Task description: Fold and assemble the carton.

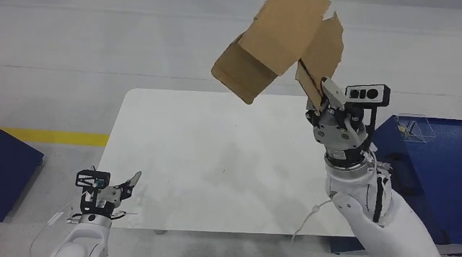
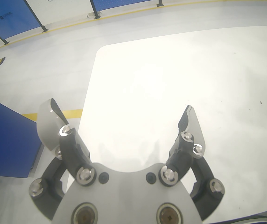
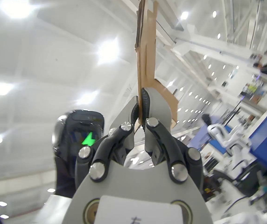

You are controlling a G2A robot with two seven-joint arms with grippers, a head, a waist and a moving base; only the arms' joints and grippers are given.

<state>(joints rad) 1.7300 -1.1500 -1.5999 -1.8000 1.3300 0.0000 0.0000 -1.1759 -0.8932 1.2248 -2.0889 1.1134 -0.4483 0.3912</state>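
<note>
Tabletop: We find the white tabletop [image 1: 216, 163] carrying nothing of the task; the carton is not resting on it.
Carton: The brown carton [image 1: 278, 33] is held aloft, above the far right part of the tabletop and clear of its surface. It hangs tilted, with its body towards the left and loose flaps spread upward and to the right.
Carton form: We judge it partly opened at most. The panels show no squared box shape, and no flap appears tucked or closed.
Right gripper: The right gripper [image 1: 323, 91] sits under the carton's lower right edge. In the right wrist view its fingers [image 3: 158, 108] are clenched on a thin cardboard flap seen edge-on, and this is the only hold on the carton.
Left gripper: The left gripper [image 1: 130, 183] is low at the near left corner of the tabletop, well apart from the carton. Its fingers [image 2: 189, 122] are spread wide with nothing between them.
Work done: In our judgement, the carton has been picked up and lifted, no more.
Work left: We judge that squaring the body, folding the flaps and closing them are all outstanding. The left gripper would likely be needed for a second hold.
</note>
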